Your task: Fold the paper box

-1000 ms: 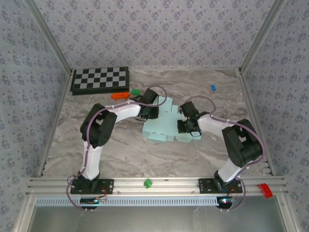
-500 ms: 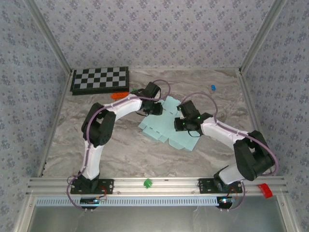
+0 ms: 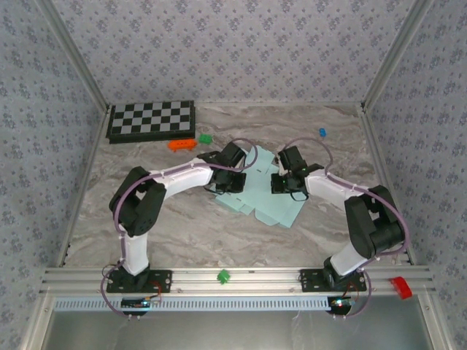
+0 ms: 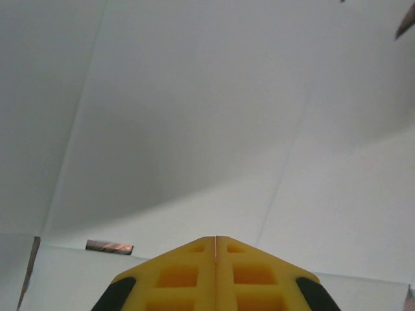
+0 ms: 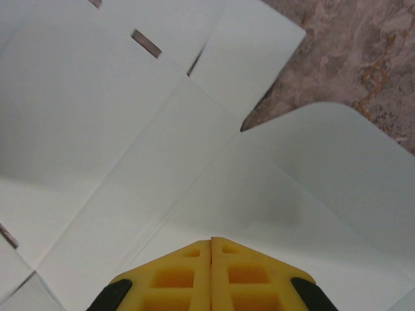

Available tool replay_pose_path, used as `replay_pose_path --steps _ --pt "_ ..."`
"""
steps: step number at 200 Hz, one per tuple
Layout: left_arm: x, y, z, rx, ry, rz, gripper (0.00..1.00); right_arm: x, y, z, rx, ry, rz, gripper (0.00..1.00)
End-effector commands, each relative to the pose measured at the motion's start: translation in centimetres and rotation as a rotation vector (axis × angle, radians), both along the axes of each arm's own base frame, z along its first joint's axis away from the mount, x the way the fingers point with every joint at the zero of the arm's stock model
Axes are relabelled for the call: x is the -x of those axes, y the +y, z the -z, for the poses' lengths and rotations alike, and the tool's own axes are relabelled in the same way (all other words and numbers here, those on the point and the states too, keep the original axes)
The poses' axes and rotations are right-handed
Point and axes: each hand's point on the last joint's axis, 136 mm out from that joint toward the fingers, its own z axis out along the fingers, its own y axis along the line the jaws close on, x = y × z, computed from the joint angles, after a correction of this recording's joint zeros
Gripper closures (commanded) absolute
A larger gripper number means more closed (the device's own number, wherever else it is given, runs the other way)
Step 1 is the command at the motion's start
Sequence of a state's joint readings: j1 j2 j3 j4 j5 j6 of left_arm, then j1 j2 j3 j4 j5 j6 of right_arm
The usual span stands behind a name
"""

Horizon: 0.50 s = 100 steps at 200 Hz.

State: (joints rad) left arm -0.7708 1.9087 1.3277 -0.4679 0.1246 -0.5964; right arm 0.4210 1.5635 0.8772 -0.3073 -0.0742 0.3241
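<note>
- paper box (image 3: 264, 203): flat die-cut sheet, unfolded, mid tabletop (image 3: 182, 233), lying between the two arms.
- left pincer (image 4: 215, 238): fingers pressed together, nothing between them, low over the sheet's left part.
- right pincer (image 5: 211, 240): same, closed and empty, over a panel near a score line and a rounded flap.
- Tips on the card: probably touching, can't confirm from these angles.
- Risk: closed tips pushing thin card on a smooth surface, so the sheet skids or rotates instead of creasing.
- Risk: uneven push from both sides buckles a panel off its score line.
</note>
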Motion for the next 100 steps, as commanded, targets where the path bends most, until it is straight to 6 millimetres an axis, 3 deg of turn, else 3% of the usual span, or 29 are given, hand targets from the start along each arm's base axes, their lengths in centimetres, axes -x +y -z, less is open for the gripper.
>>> replay_pose_path --steps 1,61,100 --pt "-0.4 0.7 1.4 -0.037 0.005 -0.052 1.00 1.3 -0.9 1.6 0.029 0.046 0.014 0.93" --pt "-0.8 1.1 4.4 -0.110 0.033 -0.040 1.00 4.4 -0.2 3.9 0.040 0.104 0.006 0.93" --pt "-2.6 0.4 5.3 -0.123 0.028 -0.003 1.00 6.3 0.9 4.3 0.018 0.120 -0.002 0.93"
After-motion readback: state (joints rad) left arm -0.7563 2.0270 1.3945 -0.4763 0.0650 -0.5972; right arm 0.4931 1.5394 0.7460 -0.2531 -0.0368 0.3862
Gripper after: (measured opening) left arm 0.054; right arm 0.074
